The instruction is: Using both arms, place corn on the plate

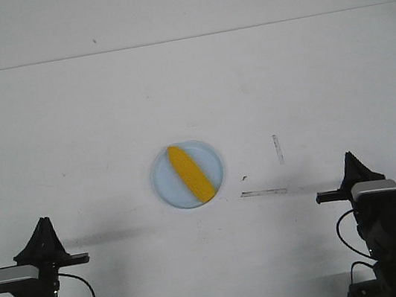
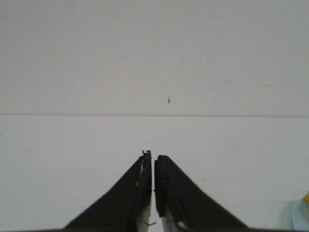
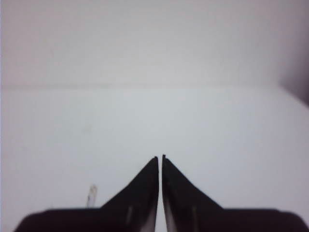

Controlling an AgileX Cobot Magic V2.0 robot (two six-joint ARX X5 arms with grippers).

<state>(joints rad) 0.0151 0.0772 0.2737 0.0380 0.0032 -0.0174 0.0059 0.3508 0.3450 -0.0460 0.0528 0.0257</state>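
The yellow-orange corn [image 1: 191,173] lies slantwise on the pale blue plate [image 1: 166,183] in the middle of the white table. My left gripper [image 1: 43,222] sits at the near left, shut and empty, well away from the plate. In the left wrist view the left gripper [image 2: 153,155] has its jaws together, and a sliver of the plate [image 2: 301,215] with a bit of corn [image 2: 306,197] shows at the frame's edge. My right gripper [image 1: 349,157] sits at the near right, shut and empty. The right wrist view shows the right gripper [image 3: 160,157] over bare table.
Two strips of clear tape [image 1: 264,192] form an L-mark on the table right of the plate, between it and my right arm. The table's far edge [image 1: 181,40] meets a white wall.
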